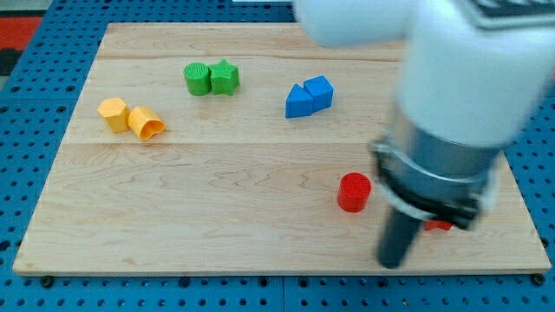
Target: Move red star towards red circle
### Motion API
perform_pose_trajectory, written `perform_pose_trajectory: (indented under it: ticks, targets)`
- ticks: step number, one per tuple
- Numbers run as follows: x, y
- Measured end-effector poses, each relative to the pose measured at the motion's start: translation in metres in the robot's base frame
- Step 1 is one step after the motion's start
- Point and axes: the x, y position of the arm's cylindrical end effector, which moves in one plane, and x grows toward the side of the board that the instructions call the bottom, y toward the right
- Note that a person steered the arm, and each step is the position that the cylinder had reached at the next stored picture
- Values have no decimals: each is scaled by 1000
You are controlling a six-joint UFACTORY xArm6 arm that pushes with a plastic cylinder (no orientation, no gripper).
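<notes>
My tip (392,263) sits left of the mostly hidden red star (439,224), right of red circle (354,191)

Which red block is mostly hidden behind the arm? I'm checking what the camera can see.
The red star: only a sliver shows at the view's right of my tip. The red circle stands in full view, at the view's left.

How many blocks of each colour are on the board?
Yellow blocks: 2
Green blocks: 2
Blue blocks: 2
Red blocks: 2, one mostly hidden behind the arm
Total: 8
</notes>
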Motion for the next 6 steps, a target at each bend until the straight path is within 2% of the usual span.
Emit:
perform_pose_trajectory:
  ticks: [1,2,3,5,6]
  targets:
    - [-11,111]
    - [-39,118]
    - [-54,74]
    - [-55,-9]
    - [-57,-26]
